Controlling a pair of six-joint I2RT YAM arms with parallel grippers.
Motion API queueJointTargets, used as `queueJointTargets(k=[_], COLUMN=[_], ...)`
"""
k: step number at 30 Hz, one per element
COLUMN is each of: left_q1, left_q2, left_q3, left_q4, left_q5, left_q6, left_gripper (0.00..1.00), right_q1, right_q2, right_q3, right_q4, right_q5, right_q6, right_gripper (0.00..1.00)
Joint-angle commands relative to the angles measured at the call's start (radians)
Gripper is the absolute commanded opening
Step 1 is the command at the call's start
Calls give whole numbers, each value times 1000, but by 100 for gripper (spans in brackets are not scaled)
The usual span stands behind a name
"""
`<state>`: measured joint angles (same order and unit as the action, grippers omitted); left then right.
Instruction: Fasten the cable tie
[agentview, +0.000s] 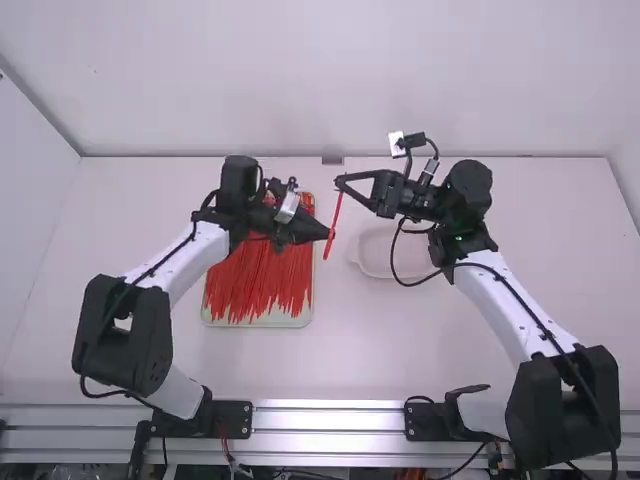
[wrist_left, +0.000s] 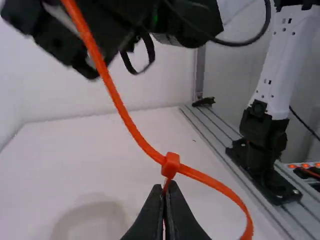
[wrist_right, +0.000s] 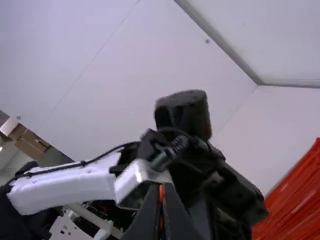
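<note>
High view above, behind; wrist views close, sharing cable tie.

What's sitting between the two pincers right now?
The red cable tie, running from the right pincer to the left pincer. The high view shows it, and the left wrist view shows it too.
</note>
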<state>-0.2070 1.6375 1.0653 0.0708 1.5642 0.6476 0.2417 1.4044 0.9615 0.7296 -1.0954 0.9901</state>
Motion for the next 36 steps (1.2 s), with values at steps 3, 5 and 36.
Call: queueJointTargets(k=[3, 5, 36], left_q1=[3, 3, -3], left_q2=[-5, -5, -43], left_q3=[-89, -111, -99], left_q4=[-7, -10, 32], left_q5=[6, 6, 6], left_q6=[-40, -62, -269], left_gripper=[2, 2, 2], right_q1=[-39, -45, -161], right_q2=[-18, -18, -18], right_q3=[21, 21, 20], right_q4=[27, 27, 97], right_q5=[24, 21, -45], right_q6=[35, 36, 53], right_gripper=[0, 0, 46])
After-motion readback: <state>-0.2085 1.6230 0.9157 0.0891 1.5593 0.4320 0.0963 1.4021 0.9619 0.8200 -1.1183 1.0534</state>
